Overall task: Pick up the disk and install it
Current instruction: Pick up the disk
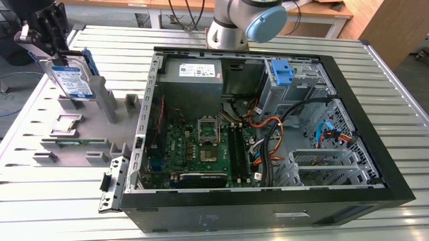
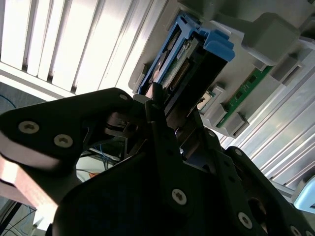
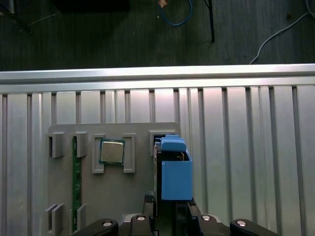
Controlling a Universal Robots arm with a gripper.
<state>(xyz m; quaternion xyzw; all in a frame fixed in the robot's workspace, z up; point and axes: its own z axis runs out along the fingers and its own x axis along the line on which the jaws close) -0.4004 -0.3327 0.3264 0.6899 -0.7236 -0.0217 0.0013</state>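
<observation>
The disk (image 1: 72,80) stands upright on edge at the exterior view's far left, a silver drive with a white-and-blue label and a blue rail bracket along its side. Its lower end sits at a slot of the grey holder plate (image 1: 87,145). My black gripper (image 1: 59,57) comes down over its top end and is shut on it. In the first wrist view the blue bracket of the disk (image 3: 174,169) rises between my fingers (image 3: 147,206). In the second wrist view the disk (image 2: 189,56) shows its connector edge beyond my fingertips (image 2: 157,105).
An open computer case (image 1: 375,165) lies at the exterior view's right, with a power supply (image 1: 193,70), motherboard (image 1: 201,145), cables, a blue latch (image 1: 283,73) and a metal drive cage (image 1: 322,165). The holder plate also carries a processor chip (image 3: 112,151) and a memory stick (image 3: 76,182).
</observation>
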